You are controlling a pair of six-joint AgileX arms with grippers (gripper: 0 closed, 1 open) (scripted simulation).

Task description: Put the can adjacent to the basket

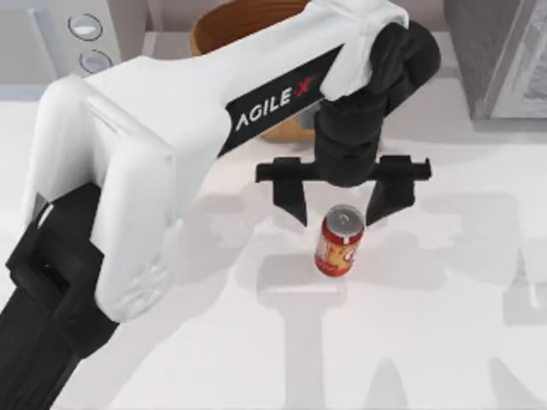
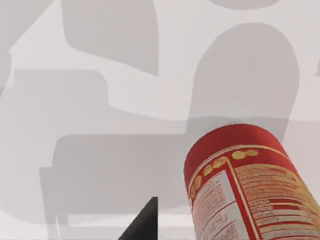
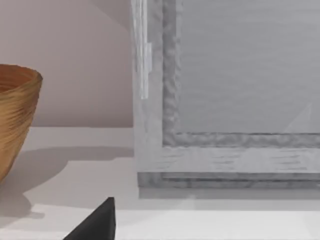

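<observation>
my left gripper [image 1: 340,209] hangs with fingers spread wide, the small red drink can [image 1: 339,242] upright just at its 6 o'clock, tan woven basket [image 1: 248,34] off at 11.

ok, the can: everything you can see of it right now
The can is small and red with a silver top and a yellow-cream label; the left wrist view shows printed text panels on its side. It looks like metal and stands upright on the white table, below the basket in the top view and apart from it. The left gripper hovers open above it, one finger on either side, not gripping.
</observation>
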